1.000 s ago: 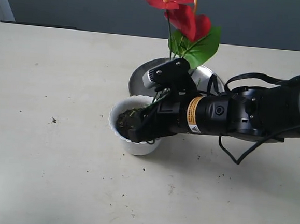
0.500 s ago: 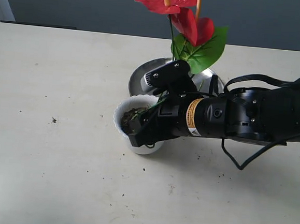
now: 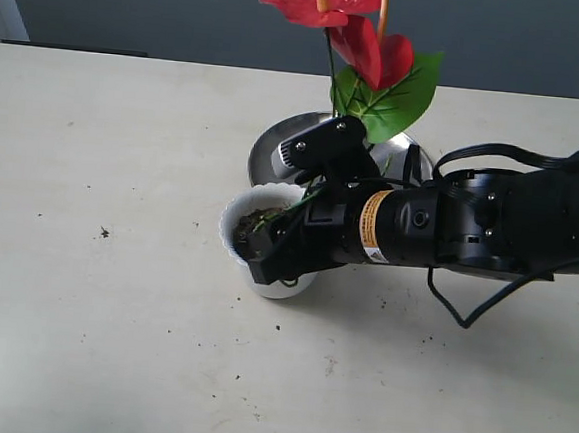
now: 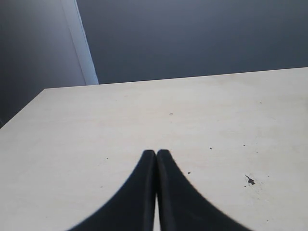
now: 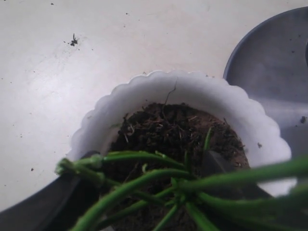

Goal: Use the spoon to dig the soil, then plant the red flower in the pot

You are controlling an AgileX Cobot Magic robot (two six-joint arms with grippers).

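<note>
The white scalloped pot (image 3: pixel 231 224) (image 5: pixel 159 84) stands mid-table, holding dark soil (image 3: pixel 253 222) (image 5: pixel 163 127). The red flower (image 3: pixel 364 37) rises behind it, its green stems (image 5: pixel 144 179) lying across over the soil. My right gripper (image 3: pixel 268 260) (image 5: pixel 151 159) is at the pot and open. Its fingers (image 5: pixel 72 197) stand wide apart with the stems between them, one at the rim and one over the soil. My left gripper (image 4: pixel 156 153) is shut and empty above bare table, outside the exterior view. The spoon is out of view.
A round steel plate (image 3: pixel 275 150) (image 5: pixel 274 72) lies right behind the pot, partly under my right arm. Soil crumbs (image 3: pixel 104 232) dot the tabletop. A dark wall runs along the table's far edge.
One second ago the pot sat slightly further left. My right arm, the pot and the flower then shifted a little right together. Nothing has moved in the last half second.
</note>
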